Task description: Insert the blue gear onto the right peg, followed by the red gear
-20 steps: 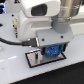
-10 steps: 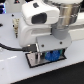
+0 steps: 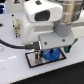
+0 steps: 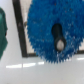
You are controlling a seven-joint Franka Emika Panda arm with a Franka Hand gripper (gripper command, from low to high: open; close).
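No readable text, labels, numbers anywhere (both views too blurred).

Bright blue gear, blk-rimmed light grey base plate

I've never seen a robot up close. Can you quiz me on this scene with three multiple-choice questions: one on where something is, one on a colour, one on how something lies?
1. Where is the blue gear?
A. On the white table, far from the arm
B. On the black-rimmed light grey plate, under the arm
C. On top of the arm

2. What colour is the object seen near the gear in the wrist view?
A. Yellow
B. Pink
C. Green

3. How does the gear lie?
A. Flat
B. On its edge
C. Broken in two

Answers:
1. B: the exterior view shows it on the plate, right below the arm.
2. C: it is dark green.
3. A: the wrist view looks onto its full round face and centre hole.
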